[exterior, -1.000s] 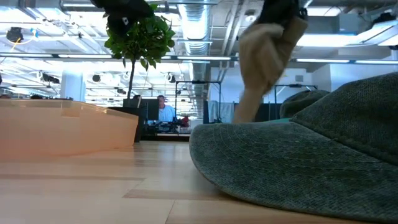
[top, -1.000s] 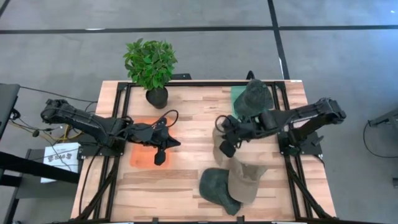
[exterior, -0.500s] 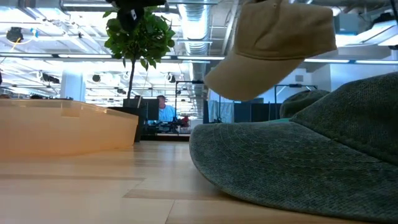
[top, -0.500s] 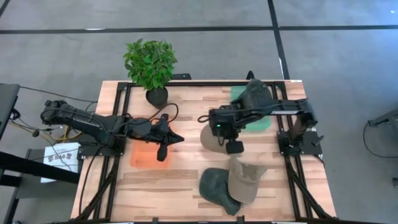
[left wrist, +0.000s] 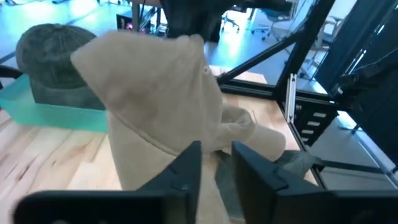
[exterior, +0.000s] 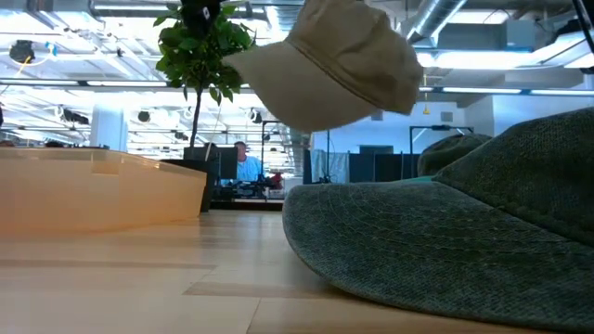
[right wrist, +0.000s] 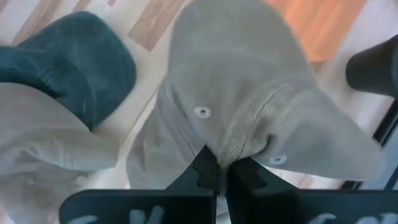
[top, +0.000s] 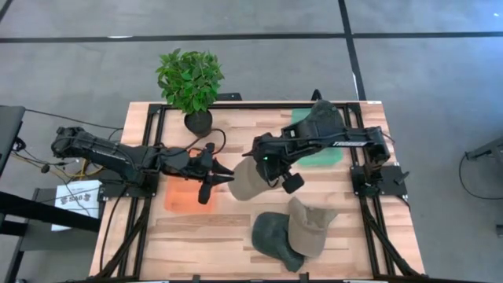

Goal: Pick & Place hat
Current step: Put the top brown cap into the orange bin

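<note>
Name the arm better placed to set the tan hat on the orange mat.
Left. The right gripper holds the tan hat aloft, but the left gripper meets its brim, directly beside the orange mat.

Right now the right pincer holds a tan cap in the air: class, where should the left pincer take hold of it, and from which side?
Probably at the brim edge of the tan cap, coming in level from the left arm's own side. The right pincer is shut on a fold of the crown, so the brim juts toward the left pincer, whose fingers stand slightly apart.
</note>
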Available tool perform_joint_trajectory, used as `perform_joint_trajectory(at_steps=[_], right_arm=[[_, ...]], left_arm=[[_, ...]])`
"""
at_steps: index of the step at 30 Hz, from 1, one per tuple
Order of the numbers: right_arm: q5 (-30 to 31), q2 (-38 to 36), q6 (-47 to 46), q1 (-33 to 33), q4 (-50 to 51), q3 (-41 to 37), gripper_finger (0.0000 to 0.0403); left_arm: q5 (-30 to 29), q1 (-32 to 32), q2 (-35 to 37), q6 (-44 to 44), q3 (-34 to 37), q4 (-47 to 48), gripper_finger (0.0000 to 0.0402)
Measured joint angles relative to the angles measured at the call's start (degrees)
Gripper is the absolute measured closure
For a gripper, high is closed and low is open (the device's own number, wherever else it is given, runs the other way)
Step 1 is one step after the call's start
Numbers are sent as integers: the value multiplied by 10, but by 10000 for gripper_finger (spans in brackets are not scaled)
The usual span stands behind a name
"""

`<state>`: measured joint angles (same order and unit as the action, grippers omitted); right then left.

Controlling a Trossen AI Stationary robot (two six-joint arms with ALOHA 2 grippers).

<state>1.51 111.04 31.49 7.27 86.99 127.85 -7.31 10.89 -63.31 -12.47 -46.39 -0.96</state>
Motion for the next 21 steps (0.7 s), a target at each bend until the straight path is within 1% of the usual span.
perform_joint_trajectory(at_steps=[6,8,10,12,15,21], right_arm=[[8,0,6,1,-18,0,403],[16,0,12,3,-20,0,403],[17,0,33,7,-20,0,403],[16,0,49,10,-26,0,403],[16,0,50,11,-41,0,403],[15,0,41,13,-39,0,402]], left_arm=[[-5,-13,-1,4,0,-43,226],[-9,-22,-12,4,0,-68,200],[-9,-31,-29,5,-8,-69,178],[0,-40,-53,15,-27,-59,159],[10,-46,-88,52,-70,-14,137],[-9,-45,-138,130,-168,66,112]])
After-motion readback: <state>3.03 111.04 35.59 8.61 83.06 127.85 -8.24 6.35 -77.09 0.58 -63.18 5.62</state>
